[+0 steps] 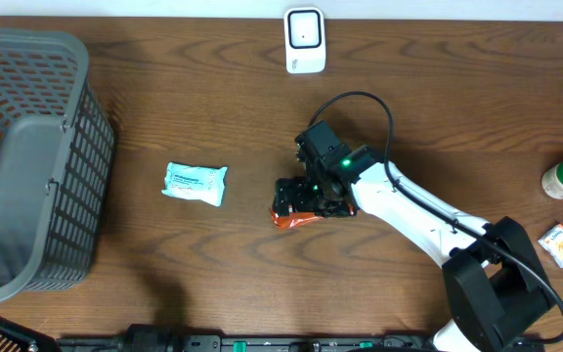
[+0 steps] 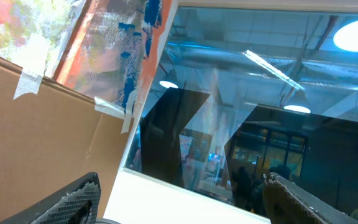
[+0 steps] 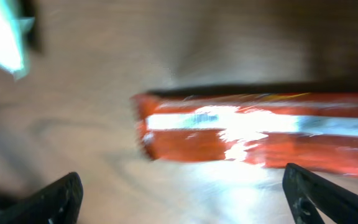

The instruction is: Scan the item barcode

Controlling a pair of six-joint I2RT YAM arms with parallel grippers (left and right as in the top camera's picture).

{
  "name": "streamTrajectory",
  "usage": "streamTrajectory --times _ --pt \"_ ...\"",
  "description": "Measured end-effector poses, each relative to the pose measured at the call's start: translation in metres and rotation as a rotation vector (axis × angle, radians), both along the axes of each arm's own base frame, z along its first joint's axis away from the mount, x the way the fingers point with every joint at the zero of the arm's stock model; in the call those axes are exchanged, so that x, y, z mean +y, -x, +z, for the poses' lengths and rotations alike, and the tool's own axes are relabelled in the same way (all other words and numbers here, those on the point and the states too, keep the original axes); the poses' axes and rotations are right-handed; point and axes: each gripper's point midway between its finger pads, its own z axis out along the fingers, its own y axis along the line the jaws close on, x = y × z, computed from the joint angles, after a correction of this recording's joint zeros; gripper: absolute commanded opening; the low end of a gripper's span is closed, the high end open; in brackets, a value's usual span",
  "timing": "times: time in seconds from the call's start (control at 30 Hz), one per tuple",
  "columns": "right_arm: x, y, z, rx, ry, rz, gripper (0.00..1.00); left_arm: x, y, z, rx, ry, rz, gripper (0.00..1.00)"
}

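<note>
The orange packet [image 1: 294,219] lies on the table [image 1: 164,284] under the right gripper [image 3: 180,177], whose jaws stand wide apart over it. The left gripper [image 2: 180,180] is spread too. The basket [image 1: 88,147] at the left shows only its mesh walls and solid floor.

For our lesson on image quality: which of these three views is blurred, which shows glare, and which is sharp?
Right wrist: heavily blurred, white glare streaking the orange packet. Left wrist: fairly sharp, a window full of ceiling-light reflections. Overhead: sharp, evenly lit.
</note>
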Motion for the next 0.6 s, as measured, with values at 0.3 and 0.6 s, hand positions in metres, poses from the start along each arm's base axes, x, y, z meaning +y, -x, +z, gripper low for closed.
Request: streamTrajectory --times 0.3,0.6 --pt "-0.03 0.042 -0.006 0.4 0.178 -0.559 0.99 0.0 0.0 0.0 0.0 0.0 0.0 0.84" --pt "-0.03 -0.001 -0.01 0.352 0.139 -1.015 0.91 0.0 0.0 0.0 0.0 0.0 0.0 0.84"
